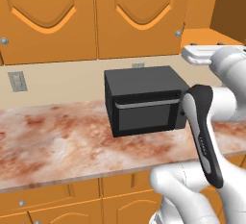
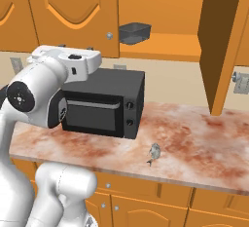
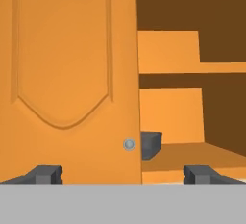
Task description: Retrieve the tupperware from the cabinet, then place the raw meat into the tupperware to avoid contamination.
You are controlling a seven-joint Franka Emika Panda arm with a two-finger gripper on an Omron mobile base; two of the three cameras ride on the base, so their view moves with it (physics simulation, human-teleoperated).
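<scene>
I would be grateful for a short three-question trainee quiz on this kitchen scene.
1. True or false: the tupperware already stands on the counter.
2. Which cabinet door stands open: (a) the one beside the microwave, (b) the one at the right, (c) neither?
3. Fill in: the gripper is ____, with nothing between its fingers.

Key: 1. False, it sits on the bottom shelf of the cabinet. 2. (b). 3. open.
</scene>
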